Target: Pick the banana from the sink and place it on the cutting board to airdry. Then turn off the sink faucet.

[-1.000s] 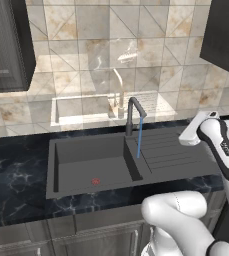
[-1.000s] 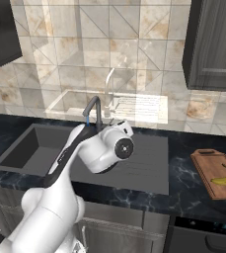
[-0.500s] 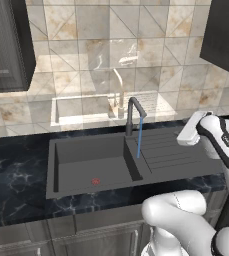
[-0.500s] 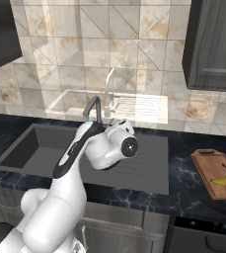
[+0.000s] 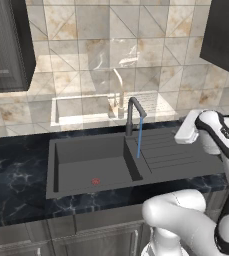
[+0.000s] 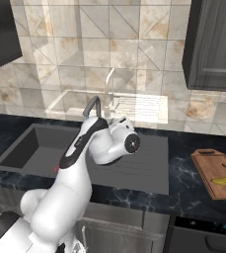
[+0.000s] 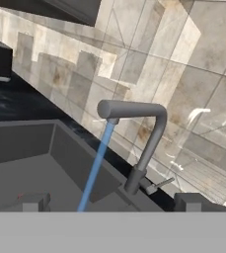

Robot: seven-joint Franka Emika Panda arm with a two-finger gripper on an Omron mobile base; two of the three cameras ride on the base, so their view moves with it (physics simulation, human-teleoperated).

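The yellow banana (image 6: 224, 175) lies on the brown cutting board (image 6: 206, 163), on the counter far right of the sink (image 5: 81, 155). Water runs in a thin blue stream (image 7: 96, 166) from the dark sink faucet (image 7: 149, 142) into the basin. My gripper (image 7: 112, 203) is open, its two dark fingertips (image 7: 34, 201) wide apart with nothing between them. It points at the faucet's base and small side lever (image 7: 159, 184) from a short way off. In the left base view the gripper (image 5: 182, 134) hovers over the ribbed drainboard (image 5: 171, 152), right of the faucet (image 5: 134, 113).
Dark marble counter (image 5: 16, 175) surrounds the sink, with a red drain ring (image 5: 95, 181) in the basin floor. A glossy tiled wall (image 5: 111, 60) stands close behind the faucet. Dark upper cabinets (image 6: 213, 44) hang left and right. My white arm (image 6: 80, 163) crosses in front of the sink.
My hand has swung left over the drainboard, closer to the faucet. The jaws have stayed open. The banana rests unmoved on the board and the water keeps running.
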